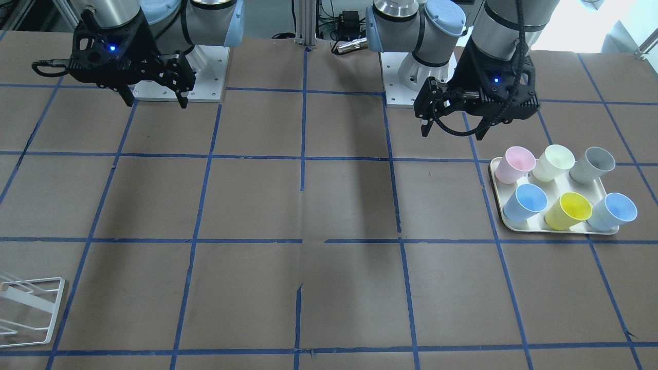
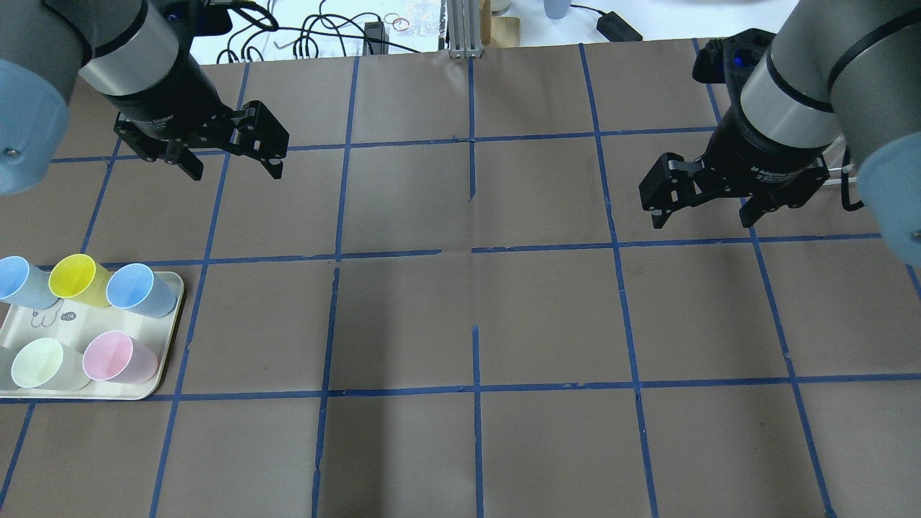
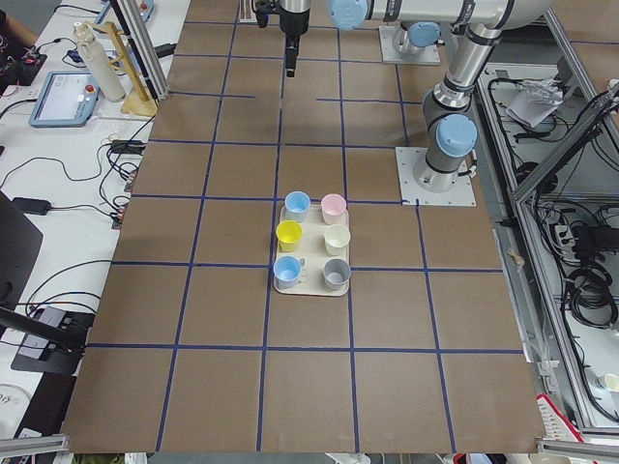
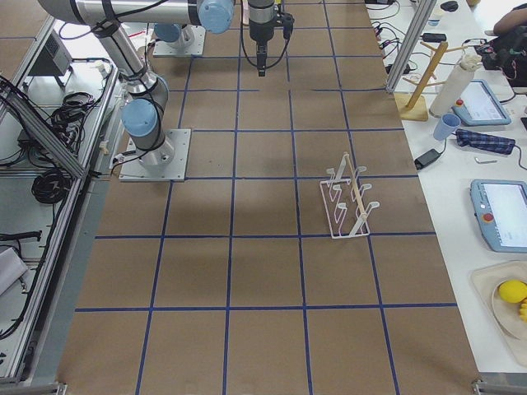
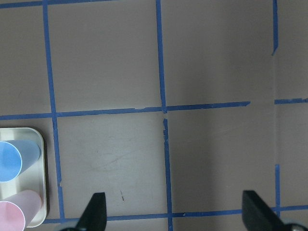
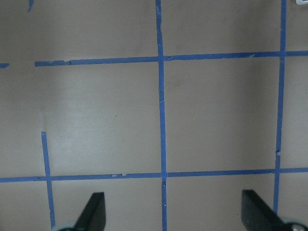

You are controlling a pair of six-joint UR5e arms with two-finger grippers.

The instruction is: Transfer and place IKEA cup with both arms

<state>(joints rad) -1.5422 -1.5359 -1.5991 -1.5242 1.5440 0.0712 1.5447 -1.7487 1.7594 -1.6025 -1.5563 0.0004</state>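
The IKEA cup (image 1: 613, 210), a very pale icy-blue tumbler, stands on a cream tray (image 1: 499, 198) with several other cups. It is at the tray's outer corner, far from the robot, and also shows in the overhead view (image 2: 16, 280) and the exterior left view (image 3: 287, 271). My left gripper (image 1: 452, 134) is open and empty, hovering above the table beside the tray, apart from the cups; the overhead view (image 2: 236, 175) shows it too. My right gripper (image 1: 156, 104) is open and empty over the other side of the table (image 2: 700, 223). The left wrist view does not show the IKEA cup.
On the tray are also a deeper blue cup (image 1: 525, 202), a yellow cup (image 1: 568, 210), a pink cup (image 1: 515, 164), a cream cup (image 1: 553, 162) and a grey cup (image 1: 592, 164). A white wire rack (image 1: 31, 308) stands at the table edge on my right side.
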